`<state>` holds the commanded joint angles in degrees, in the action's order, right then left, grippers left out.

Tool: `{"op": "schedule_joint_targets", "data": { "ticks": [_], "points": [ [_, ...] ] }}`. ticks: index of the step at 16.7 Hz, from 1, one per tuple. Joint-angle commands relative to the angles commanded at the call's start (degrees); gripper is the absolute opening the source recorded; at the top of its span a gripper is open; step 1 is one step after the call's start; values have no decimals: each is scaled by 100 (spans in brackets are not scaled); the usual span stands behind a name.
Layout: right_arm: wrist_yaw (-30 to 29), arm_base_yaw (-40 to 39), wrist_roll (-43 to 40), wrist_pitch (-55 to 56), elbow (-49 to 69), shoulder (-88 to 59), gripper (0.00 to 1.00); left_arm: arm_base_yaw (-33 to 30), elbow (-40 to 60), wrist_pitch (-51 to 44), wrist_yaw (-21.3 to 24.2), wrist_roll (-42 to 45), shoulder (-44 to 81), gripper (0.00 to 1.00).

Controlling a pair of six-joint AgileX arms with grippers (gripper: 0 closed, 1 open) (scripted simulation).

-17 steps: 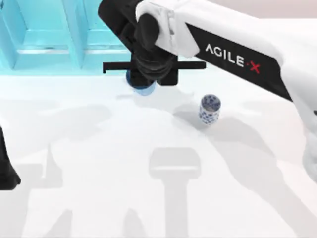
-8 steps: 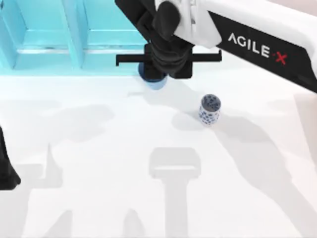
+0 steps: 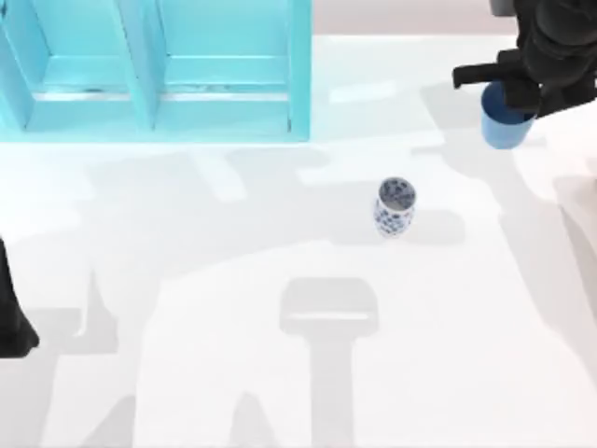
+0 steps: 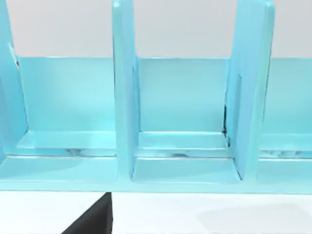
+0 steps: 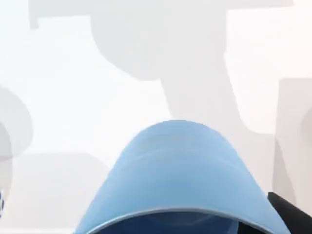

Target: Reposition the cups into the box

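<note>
Two cups remain outside the turquoise box [image 3: 298, 75]. The right end effector [image 3: 511, 93] holds the plain blue cup [image 3: 505, 125], closed on it, high at the table's [image 3: 280, 373] far right, well apart from the box. The patterned white cup [image 3: 395, 207] stands upright mid-table. The left arm [image 3: 11, 317] sits parked at the left edge. Risk: the cup could clip the box's upright right wall on the way in. Open table lies between them.
</note>
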<state>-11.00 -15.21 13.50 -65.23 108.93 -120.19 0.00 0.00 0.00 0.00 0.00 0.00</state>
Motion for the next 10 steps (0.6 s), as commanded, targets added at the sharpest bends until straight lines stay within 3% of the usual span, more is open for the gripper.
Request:
{"op": "schedule_joint_targets", "data": {
  "ticks": [6,10],
  "points": [
    [932,3599,-3308,-760,-1529,1491,0,0,0,0,0,0,0,100],
    [1466,5272,-4952,-1107,-2469,2450,0,0,0,0,0,0,0,100]
  ]
}}
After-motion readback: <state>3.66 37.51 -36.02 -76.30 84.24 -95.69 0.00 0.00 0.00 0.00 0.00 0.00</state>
